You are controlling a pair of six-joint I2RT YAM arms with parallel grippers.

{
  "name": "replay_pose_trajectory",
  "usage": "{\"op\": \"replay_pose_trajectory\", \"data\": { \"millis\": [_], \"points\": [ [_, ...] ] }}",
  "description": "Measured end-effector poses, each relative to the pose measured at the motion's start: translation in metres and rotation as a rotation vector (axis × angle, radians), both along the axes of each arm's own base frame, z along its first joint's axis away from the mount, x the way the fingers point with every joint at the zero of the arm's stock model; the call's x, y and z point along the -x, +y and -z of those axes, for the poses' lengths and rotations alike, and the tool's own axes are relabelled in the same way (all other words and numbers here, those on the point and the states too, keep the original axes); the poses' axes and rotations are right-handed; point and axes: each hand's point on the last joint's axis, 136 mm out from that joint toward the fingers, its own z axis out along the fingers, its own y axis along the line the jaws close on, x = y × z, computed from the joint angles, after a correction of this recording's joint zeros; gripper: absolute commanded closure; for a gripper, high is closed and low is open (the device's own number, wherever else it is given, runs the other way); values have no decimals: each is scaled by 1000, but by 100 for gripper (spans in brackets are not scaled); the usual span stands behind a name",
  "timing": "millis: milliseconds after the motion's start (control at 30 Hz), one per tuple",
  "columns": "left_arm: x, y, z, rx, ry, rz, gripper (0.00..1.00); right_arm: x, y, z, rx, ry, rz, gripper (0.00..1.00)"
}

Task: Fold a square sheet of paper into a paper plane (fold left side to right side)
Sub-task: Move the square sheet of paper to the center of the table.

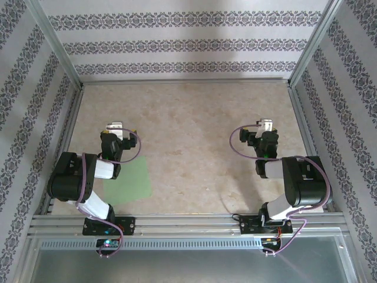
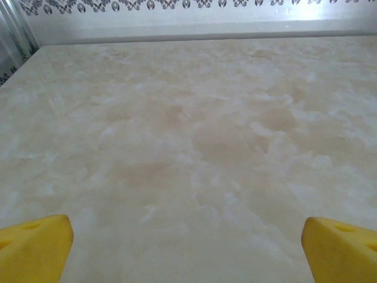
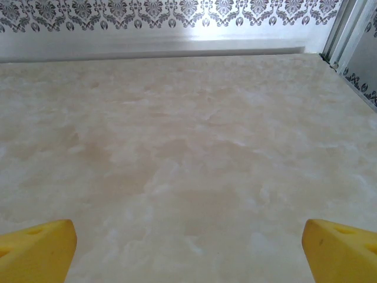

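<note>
Yellow fingers [image 2: 35, 247] are spread wide on the left hand [image 1: 113, 128] and likewise on the right hand [image 1: 267, 127], with nothing gripped, presumably in readiness. The green paper [image 1: 129, 180] is laid flat on the surface [image 1: 194, 118] just on the near side of the left hand, so folding is judged not yet begun.

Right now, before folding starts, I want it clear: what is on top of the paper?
Nothing rests on the visible part of the paper. The left arm hides its left edge, so anything there cannot be seen.
</note>
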Motion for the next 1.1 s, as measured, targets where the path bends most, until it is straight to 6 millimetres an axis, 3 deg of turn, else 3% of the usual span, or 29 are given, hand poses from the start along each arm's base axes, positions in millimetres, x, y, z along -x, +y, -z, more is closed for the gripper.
{"op": "replay_pose_trajectory", "data": {
  "millis": [1100],
  "points": [
    [1,-4,0,5,4,22,0,1,-3,-1,5,1,19,2]
  ]
}}
